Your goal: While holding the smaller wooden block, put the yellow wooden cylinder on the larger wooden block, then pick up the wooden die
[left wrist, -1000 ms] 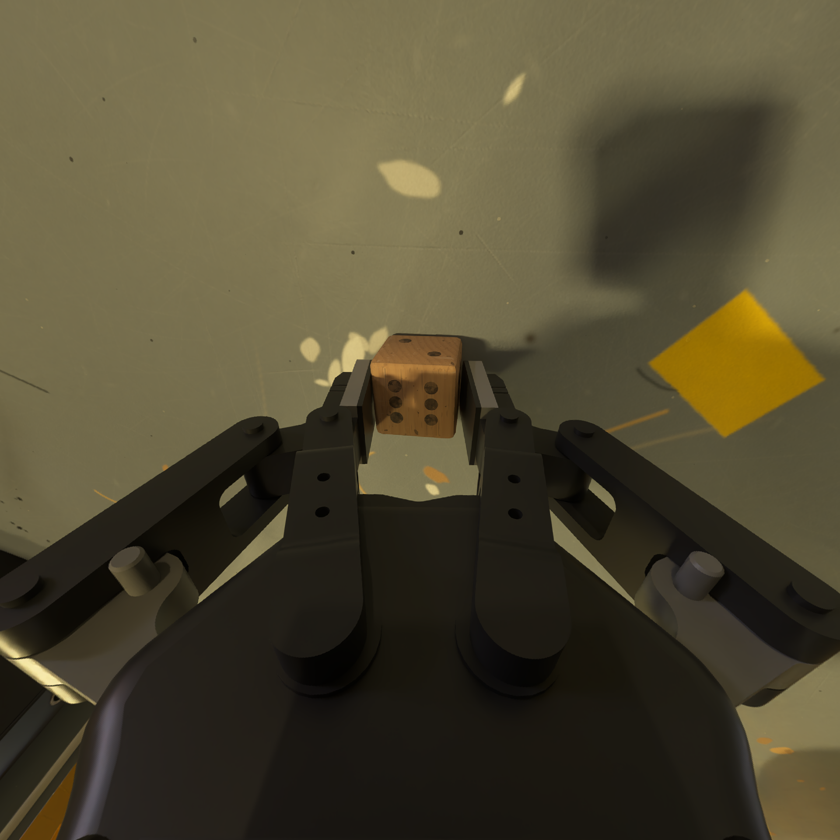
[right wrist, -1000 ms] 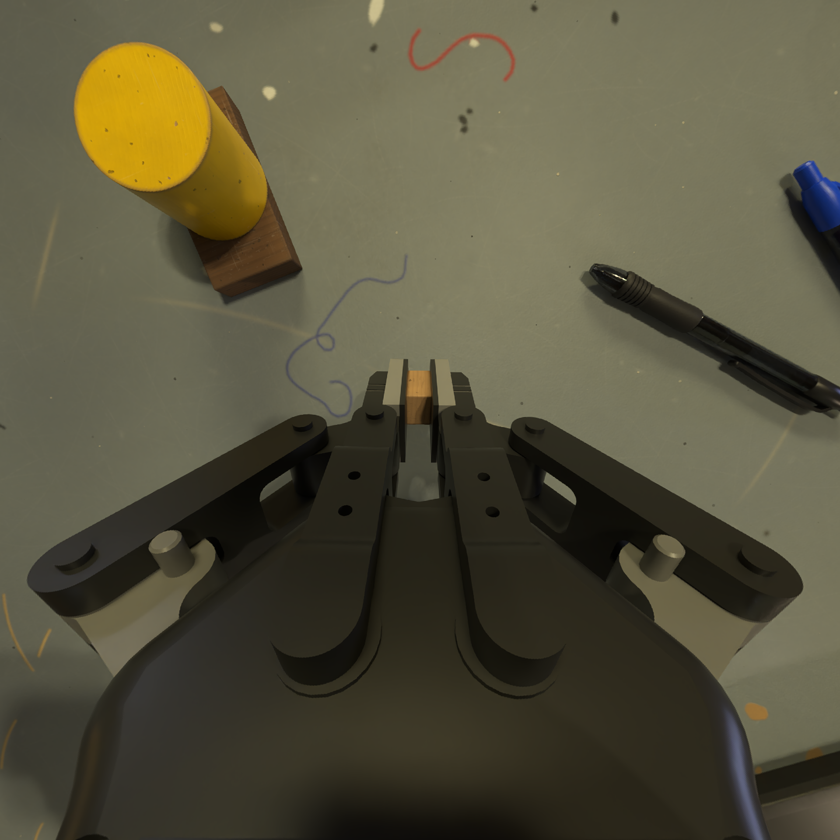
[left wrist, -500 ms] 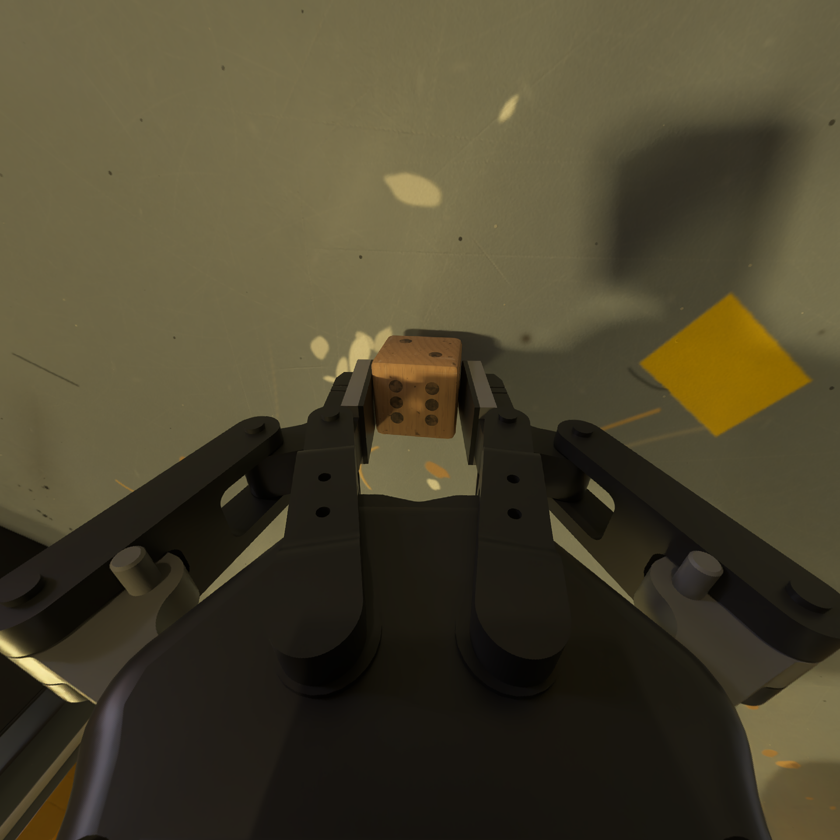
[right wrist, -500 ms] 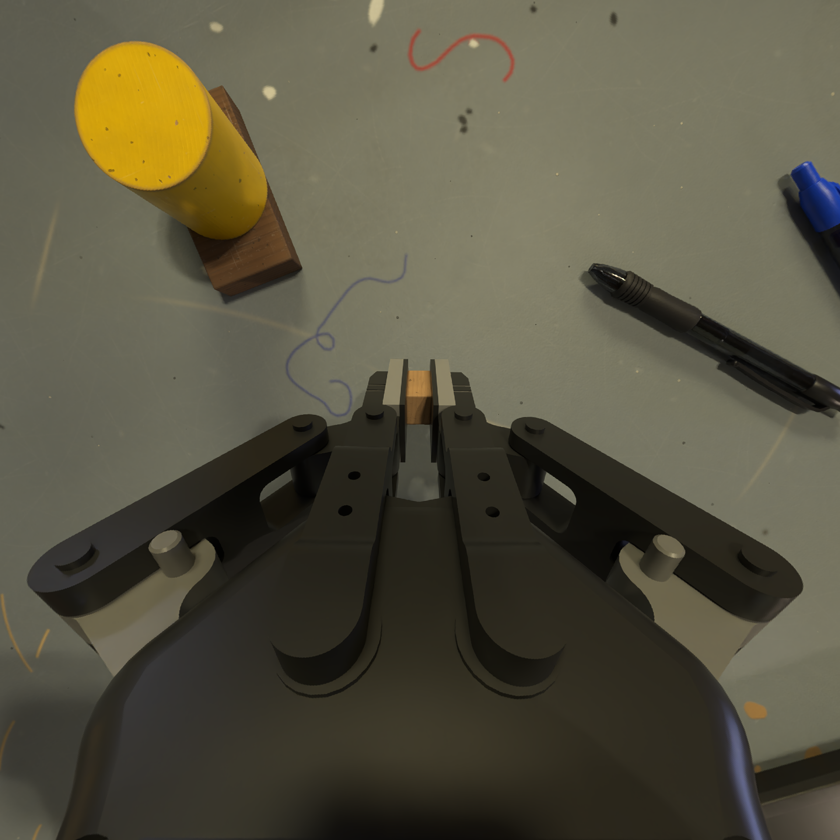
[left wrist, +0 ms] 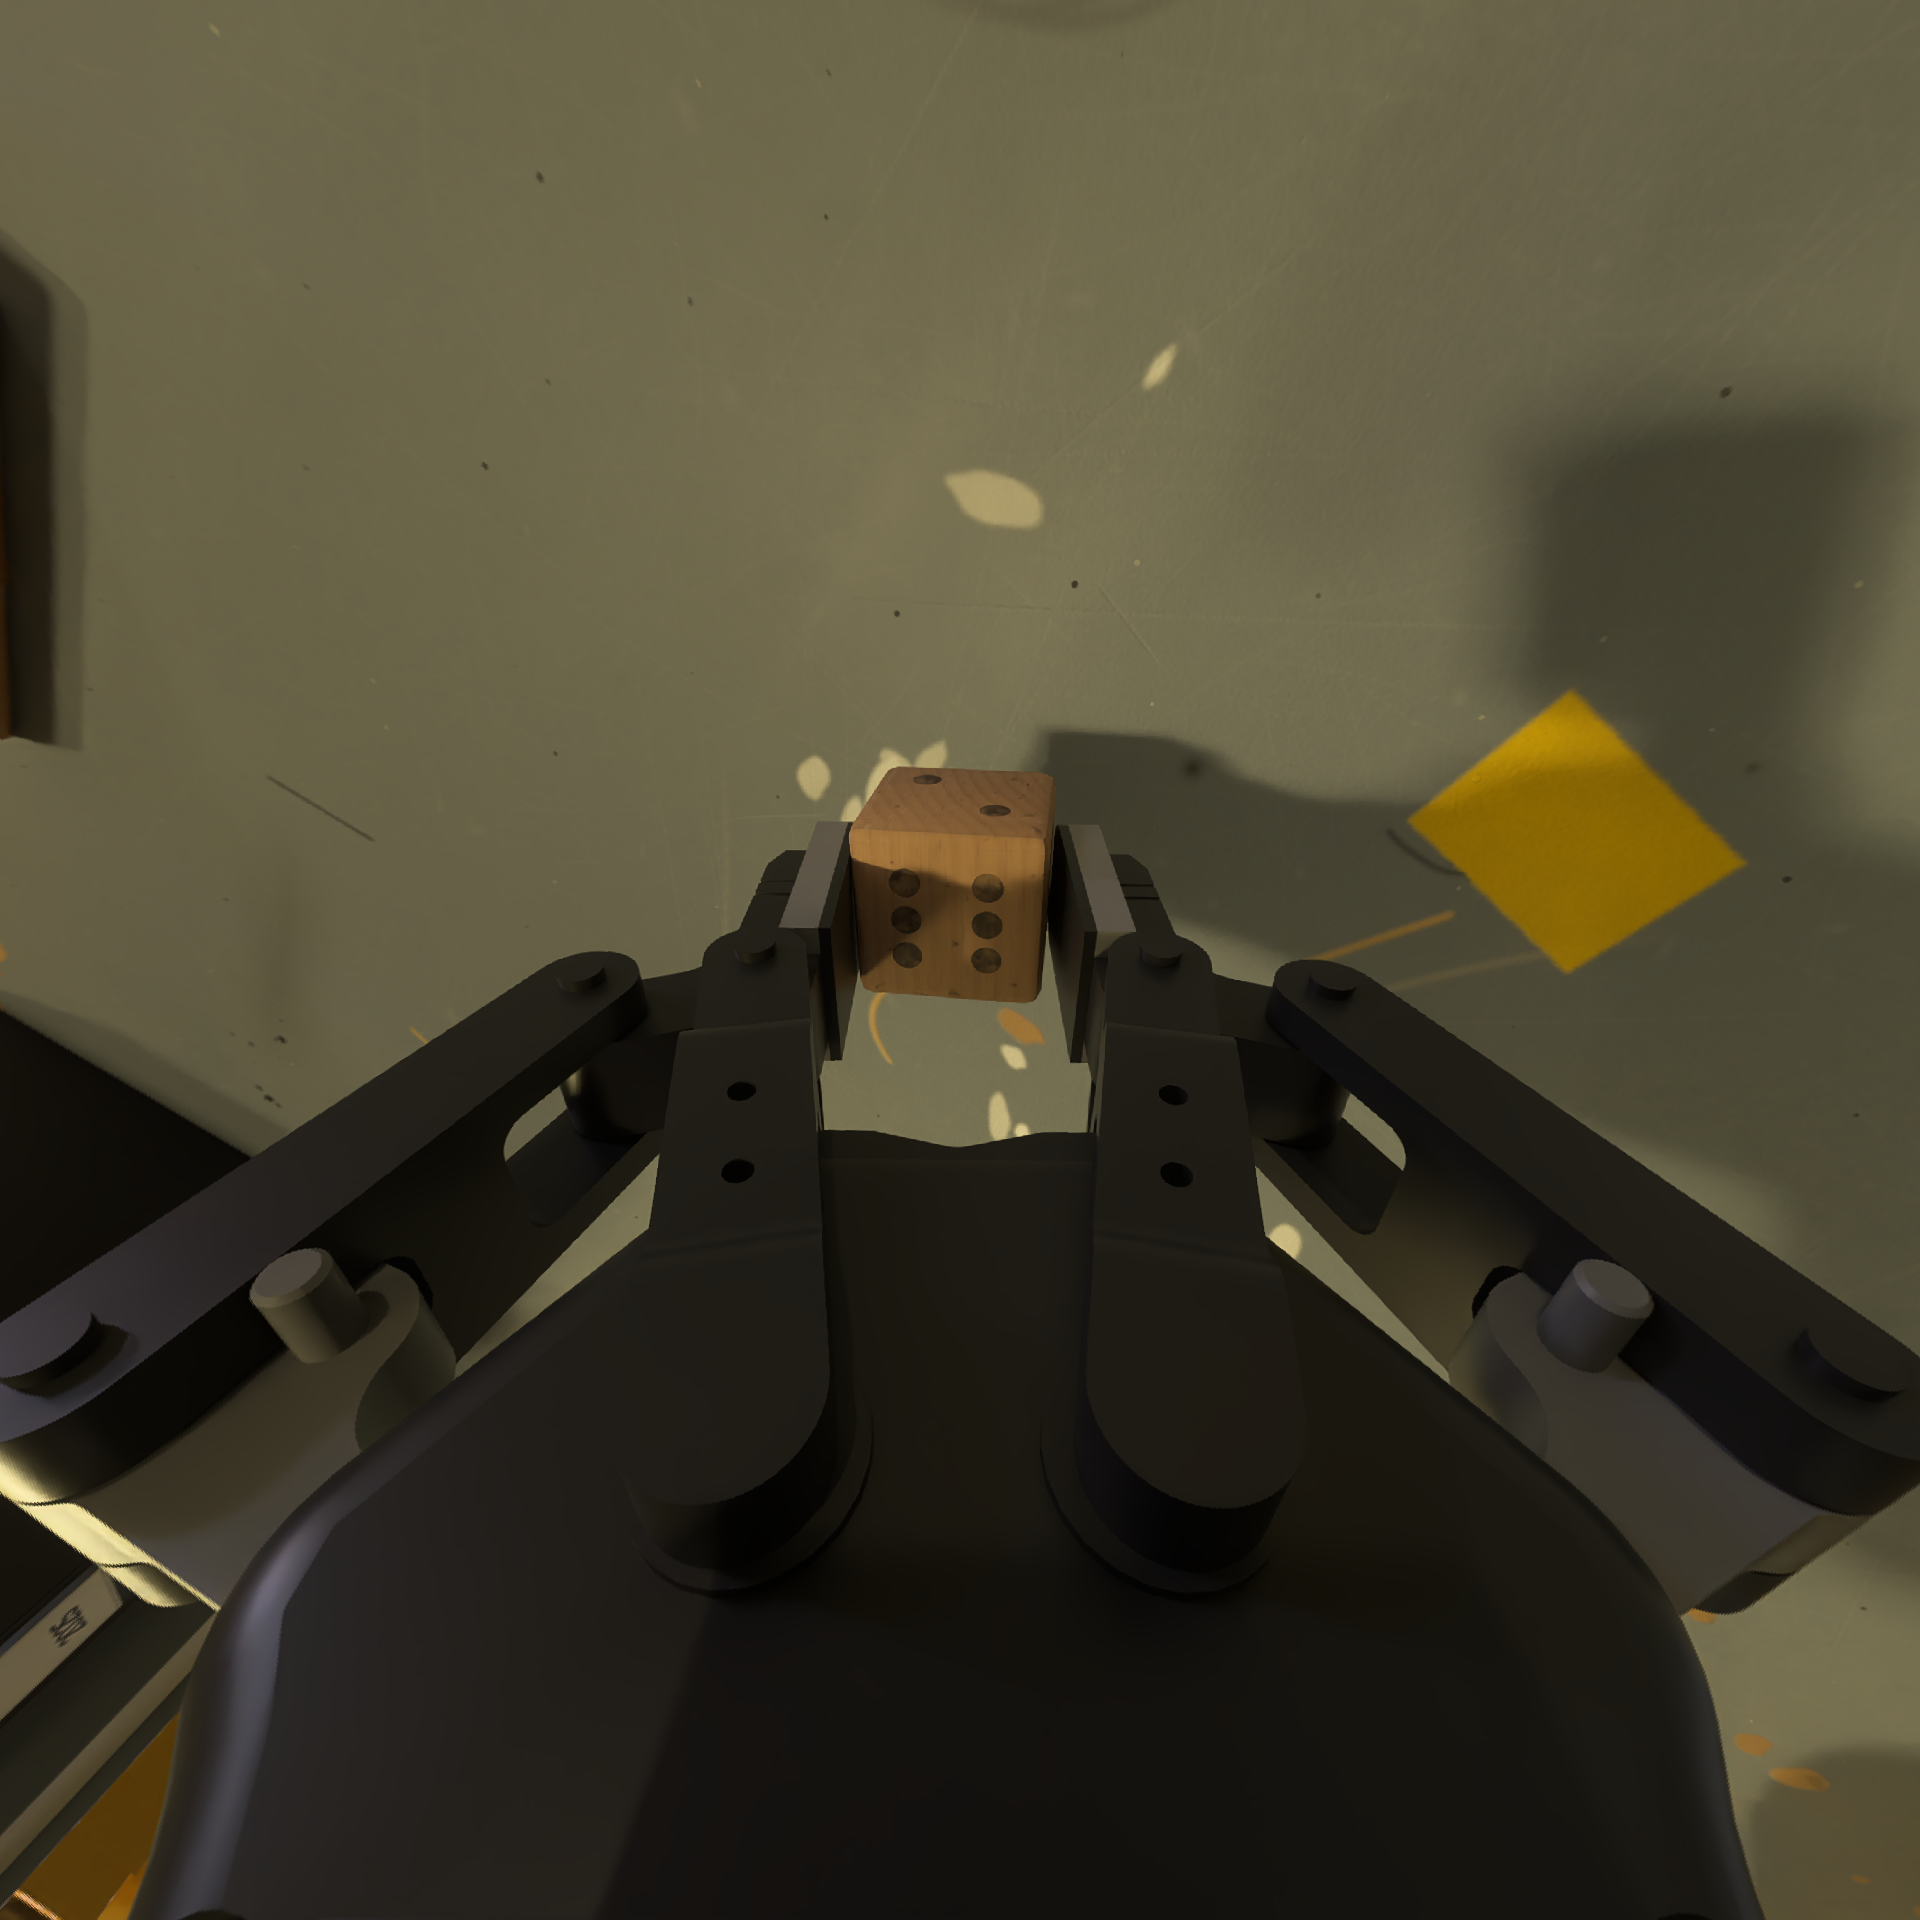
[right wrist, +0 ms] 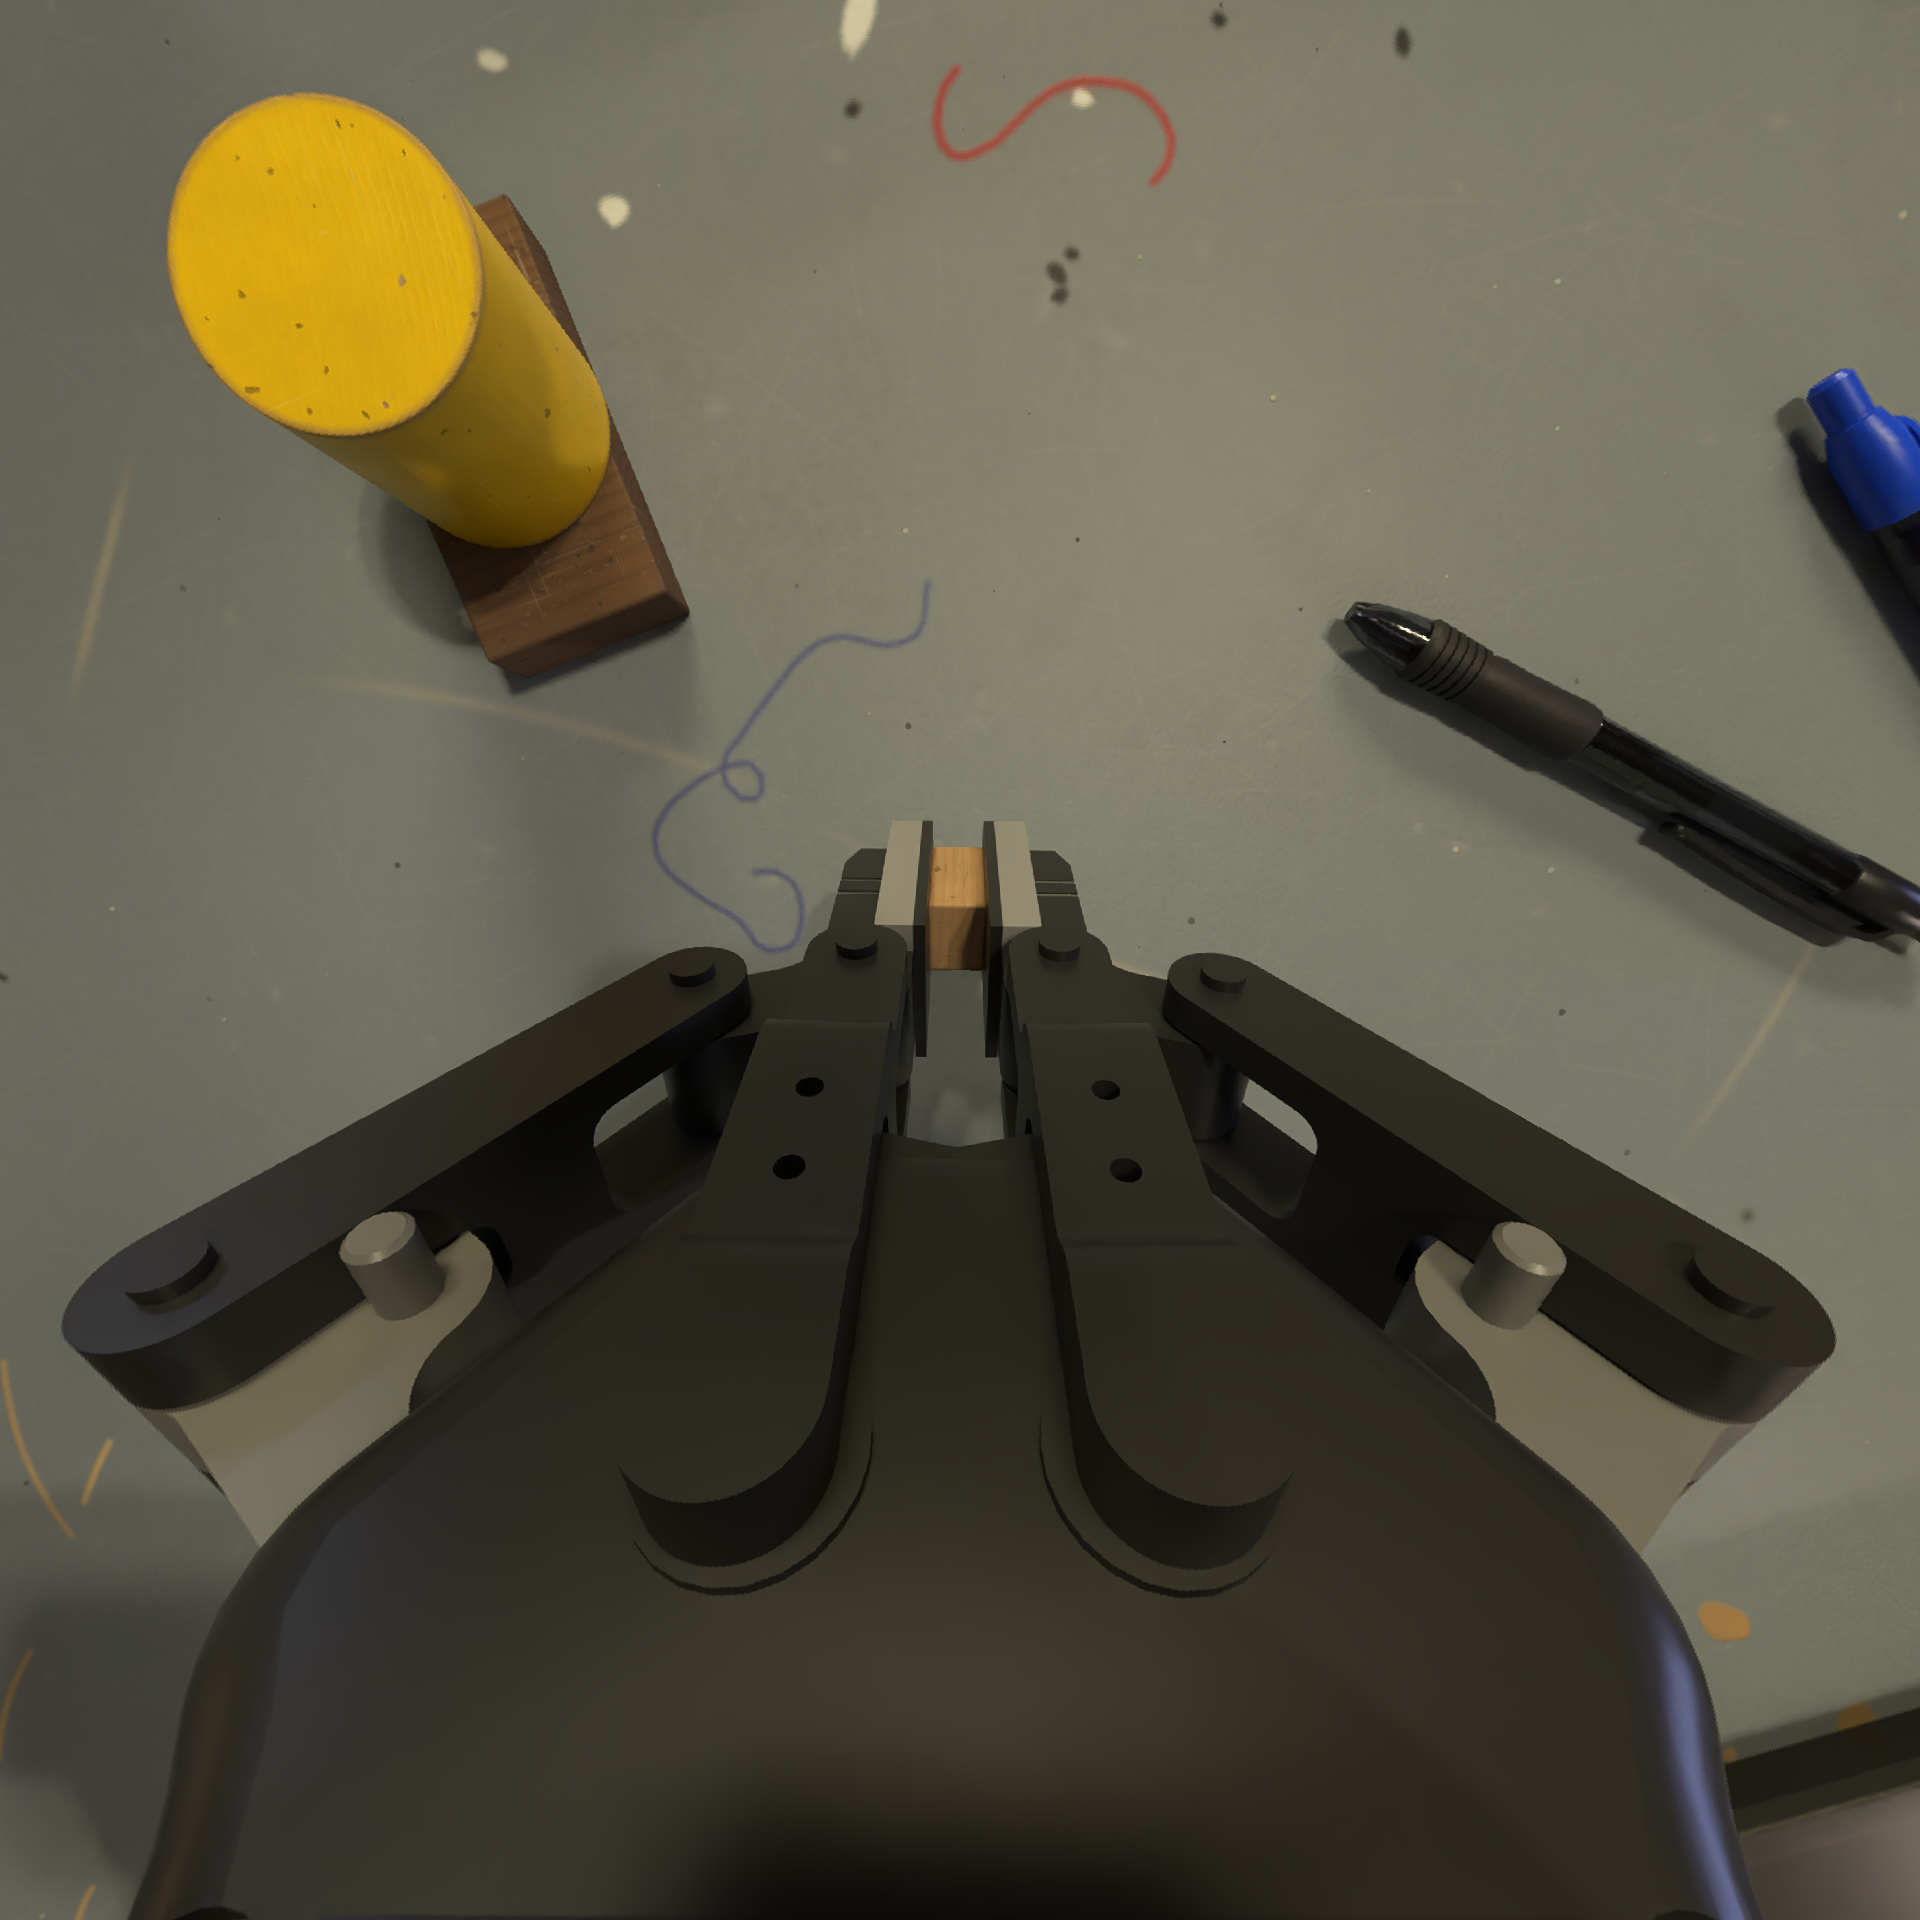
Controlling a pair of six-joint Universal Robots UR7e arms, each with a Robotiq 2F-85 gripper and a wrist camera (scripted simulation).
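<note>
1. Gripping the wooden die (left wrist: 951, 883), the left gripper (left wrist: 951, 914) has its jaws closed on the die's two side faces, a finger pad (left wrist: 816, 878) flat against each.
2. That die hangs clear above the desk (left wrist: 520, 468), with its six-pip face turned toward the camera and a two-pip face on top.
3. Its shadow falls on the desk just behind it, and a flat yellow square (left wrist: 1574, 831) lies on the surface off to the right of the jaws.
4. A dark-framed edge (left wrist: 26, 509) shows at the left border of the left wrist view; what it belongs to cannot be told.
5. The right gripper (right wrist: 956, 883) has its jaws drawn narrow around the smaller wooden block (right wrist: 956, 904), a pale sliver of wood pinched between the grey pads (right wrist: 902, 873).
6. In the right wrist view the yellow wooden cylinder (right wrist: 384, 322) stands upright on the larger wooden block (right wrist: 577, 597), a dark brown slab lying flat on the desk, up and to the left of the jaws.
7. A black pen (right wrist: 1621, 769) lies on the desk to the right of the jaws, and a blue-capped marker (right wrist: 1865, 447) sits at the right border of the view.
8. A blue scribble (right wrist: 748, 779) and a red scribble (right wrist: 1049, 114) mark the desk surface ahead of the right jaws.
9. A dark desk edge (right wrist: 1818, 1766) runs along the lower right corner of the right wrist view.
</note>
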